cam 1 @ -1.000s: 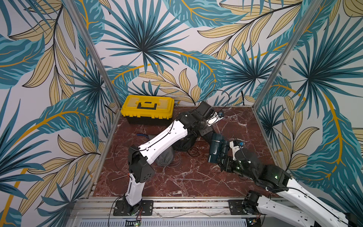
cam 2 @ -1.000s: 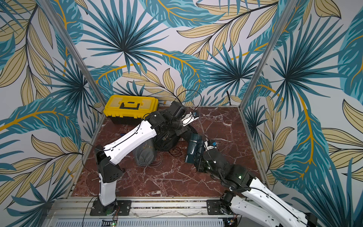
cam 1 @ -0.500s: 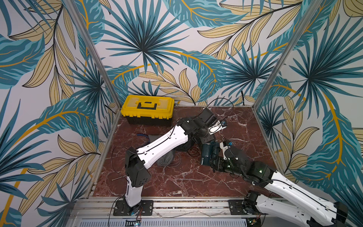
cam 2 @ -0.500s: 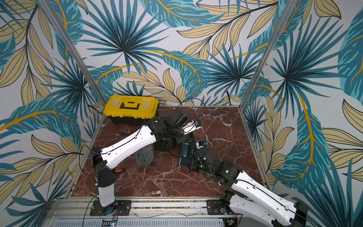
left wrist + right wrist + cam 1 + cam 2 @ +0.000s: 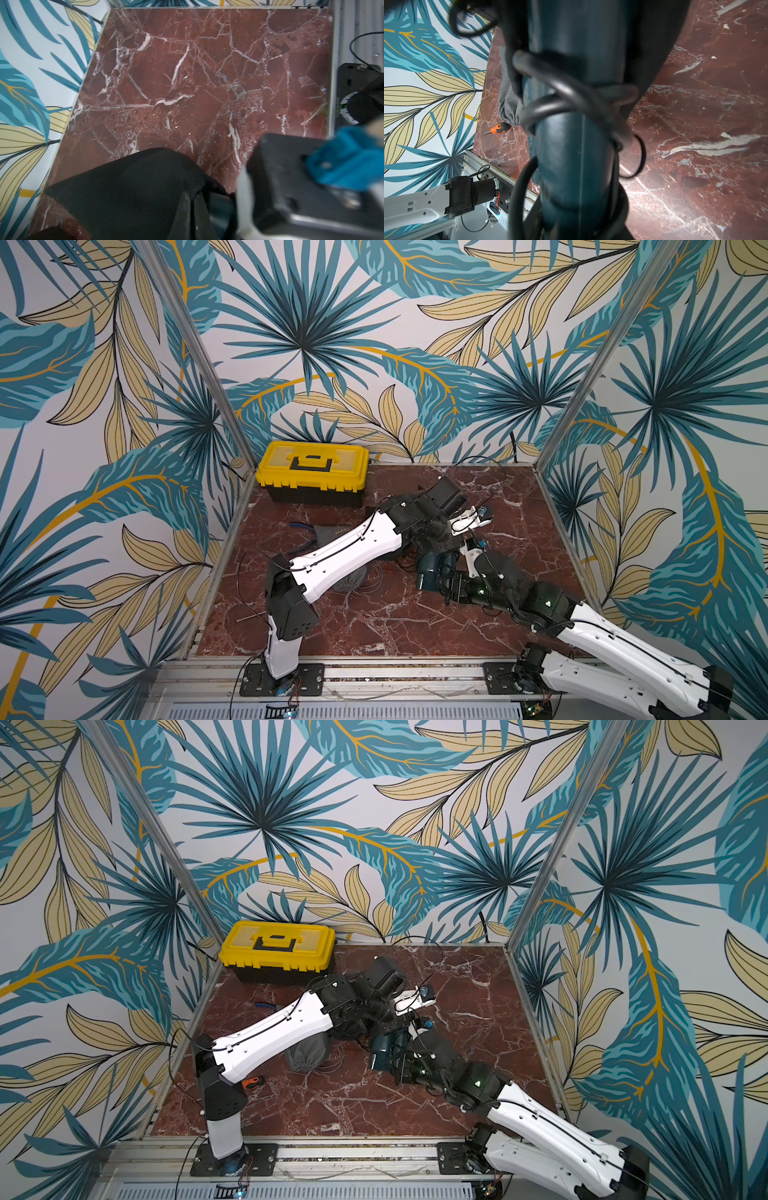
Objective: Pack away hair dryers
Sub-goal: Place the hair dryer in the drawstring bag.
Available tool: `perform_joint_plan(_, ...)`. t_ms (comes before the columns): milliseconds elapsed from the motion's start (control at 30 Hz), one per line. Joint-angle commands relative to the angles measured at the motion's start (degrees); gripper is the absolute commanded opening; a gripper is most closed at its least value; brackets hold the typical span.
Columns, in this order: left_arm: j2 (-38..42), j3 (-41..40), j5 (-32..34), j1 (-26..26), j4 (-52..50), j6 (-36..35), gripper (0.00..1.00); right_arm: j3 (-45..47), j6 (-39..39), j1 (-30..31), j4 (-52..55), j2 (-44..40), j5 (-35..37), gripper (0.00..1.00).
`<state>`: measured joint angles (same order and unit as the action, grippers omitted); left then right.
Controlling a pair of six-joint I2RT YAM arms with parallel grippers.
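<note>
Teal hair dryer [image 5: 428, 570], the only dryer in view, is at the middle of the tabletop [image 5: 374, 626], at the tip of the right arm. Its long axis runs roughly from the near edge toward the far edge, slanting a little to the right. One black cord [image 5: 571, 93] is looped round the handle. The far end is sunk in black fabric, so I cannot tell which end is the nozzle, nor whether the dryer touches the marble.

Nearest, by the near-left corner, lies one orange-handled screwdriver [image 5: 252, 1081]. Beyond it, one grey drawstring pouch [image 5: 307, 1052] lies partly under the left arm. The right end effector [image 5: 448, 583], reaching in from the near-right corner, is clamped on the dryer's handle. Just past it, the left end effector [image 5: 192, 199] has its fingers pressed together on the edge of one black bag [image 5: 135, 187]. Farther left lies one pair of blue-handled pliers [image 5: 301, 526]. One yellow toolbox [image 5: 313, 468], lid down, stands in the far-left corner.
</note>
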<state>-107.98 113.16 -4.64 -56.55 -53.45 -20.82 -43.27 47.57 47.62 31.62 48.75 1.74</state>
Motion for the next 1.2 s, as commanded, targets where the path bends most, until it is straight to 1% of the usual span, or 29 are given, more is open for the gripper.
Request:
perform_joint_plan(0,3.41,-2.29,-3.04,-0.64,0.14,0.89,0.00,-0.38,-0.31,-0.17,-2.68,-1.08,3.61,0.00)
perform_joint_plan(167,5.00,-4.91,-3.43,-0.76,0.19,0.69,0.00,1.40,3.70,-1.12,0.16,-5.87,7.33,0.00)
perform_joint_plan(200,5.34,-5.28,-3.47,-0.82,0.10,0.74,0.00,2.02,4.41,-3.05,0.22,-6.93,7.63,0.00)
perform_joint_plan(233,5.71,-5.72,-3.80,-0.79,-0.02,0.78,0.00,2.95,5.15,-3.44,-0.36,-8.28,7.71,0.00)
perform_joint_plan(367,6.98,-6.53,-7.79,-0.77,-1.51,1.18,0.00,5.52,7.78,-5.07,-2.70,-12.27,8.21,0.00)
perform_joint_plan(467,7.52,-7.51,-10.20,-0.81,-2.40,1.08,0.00,5.56,8.99,-6.17,-3.61,-13.02,8.72,0.00)
perform_joint_plan(567,7.78,-9.53,-9.57,-0.78,-2.32,0.55,0.00,4.98,10.71,-7.15,-4.14,-13.55,9.10,0.00)
perform_joint_plan(633,8.12,-10.91,-9.21,-0.80,-2.28,0.43,0.00,4.67,12.28,-7.29,-3.66,-14.57,10.58,0.00)
perform_joint_plan(767,8.92,-12.78,-11.81,-0.83,-2.29,1.17,0.00,6.53,15.09,-7.77,-6.85,-18.31,13.08,0.00)
perform_joint_plan(967,8.75,-13.76,-11.39,-0.81,-2.24,1.81,0.00,9.15,18.07,-7.97,-11.73,-21.53,14.61,0.00)
perform_joint_plan(1167,9.19,-12.75,-16.80,-0.76,-2.29,3.66,0.00,12.50,19.15,-8.05,-18.25,-23.54,16.88,0.00)
